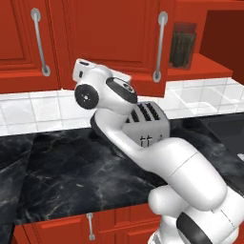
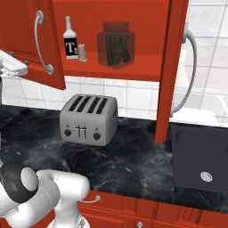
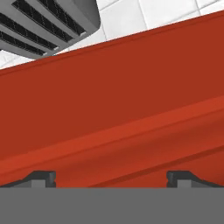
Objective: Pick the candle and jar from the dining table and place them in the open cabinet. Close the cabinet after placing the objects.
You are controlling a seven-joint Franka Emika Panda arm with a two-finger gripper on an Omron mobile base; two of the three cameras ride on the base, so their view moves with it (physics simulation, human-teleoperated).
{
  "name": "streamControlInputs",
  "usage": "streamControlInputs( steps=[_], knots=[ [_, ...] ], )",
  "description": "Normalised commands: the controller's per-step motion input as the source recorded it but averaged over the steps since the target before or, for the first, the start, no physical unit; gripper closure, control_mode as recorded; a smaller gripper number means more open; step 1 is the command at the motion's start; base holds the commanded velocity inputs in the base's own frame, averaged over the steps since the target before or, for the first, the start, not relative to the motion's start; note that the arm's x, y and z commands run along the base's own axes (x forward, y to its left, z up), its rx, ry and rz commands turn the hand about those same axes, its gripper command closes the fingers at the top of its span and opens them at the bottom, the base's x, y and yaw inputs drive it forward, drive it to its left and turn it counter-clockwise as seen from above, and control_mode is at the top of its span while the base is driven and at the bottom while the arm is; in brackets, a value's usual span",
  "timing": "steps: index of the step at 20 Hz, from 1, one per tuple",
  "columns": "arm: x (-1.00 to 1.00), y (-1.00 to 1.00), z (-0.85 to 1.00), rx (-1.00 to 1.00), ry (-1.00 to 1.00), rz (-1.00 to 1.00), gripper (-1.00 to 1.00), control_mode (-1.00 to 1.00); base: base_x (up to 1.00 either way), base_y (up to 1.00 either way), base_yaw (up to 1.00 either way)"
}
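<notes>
Two doors of the cabinet [image 2: 173, 67] ajar, jar [image 2: 116, 44], candle [image 2: 82, 53], bottle [image 2: 69, 40] shelved, toaster [image 2: 89, 119] beneath, gripper [image 3: 111, 177] wide, empty.

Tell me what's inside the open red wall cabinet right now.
On the red wooden wall cabinet's inner shelf stand a clear bottle with a black label, a small pale stubby candle beside it, and a large clear glass jar of dark contents. The open doors hide the cabinet's far sides.

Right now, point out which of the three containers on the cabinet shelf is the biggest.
The jar, clear glass with dark olive-brown contents, standing right of the black-labelled bottle and the small pale candle; it is far wider than either.
</notes>
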Motion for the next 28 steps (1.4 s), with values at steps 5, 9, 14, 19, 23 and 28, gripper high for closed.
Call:
streamControlInputs(
  steps=[5,9,14,19,23,28],
  knots=[
    [0.45,-0.12,-0.07,0.00,0.12,0.00,-1.00,-1.00,0.00,0.00,0.00],
    [0.38,-0.15,-0.12,0.00,0.11,0.00,-1.00,-1.00,0.00,0.00,0.00],
    [0.27,-0.16,-0.12,-0.01,0.01,0.03,-1.00,-1.00,0.00,0.00,0.00],
    [0.34,-0.33,-0.24,-0.03,0.00,0.06,-1.00,-1.00,0.00,0.00,0.00],
    [0.28,-0.51,-0.40,-0.06,0.00,0.07,-1.00,-1.00,0.00,0.00,0.00],
    [0.33,-0.37,-0.12,0.00,0.01,0.05,-1.00,-1.00,0.00,0.00,0.00]
  ],
)
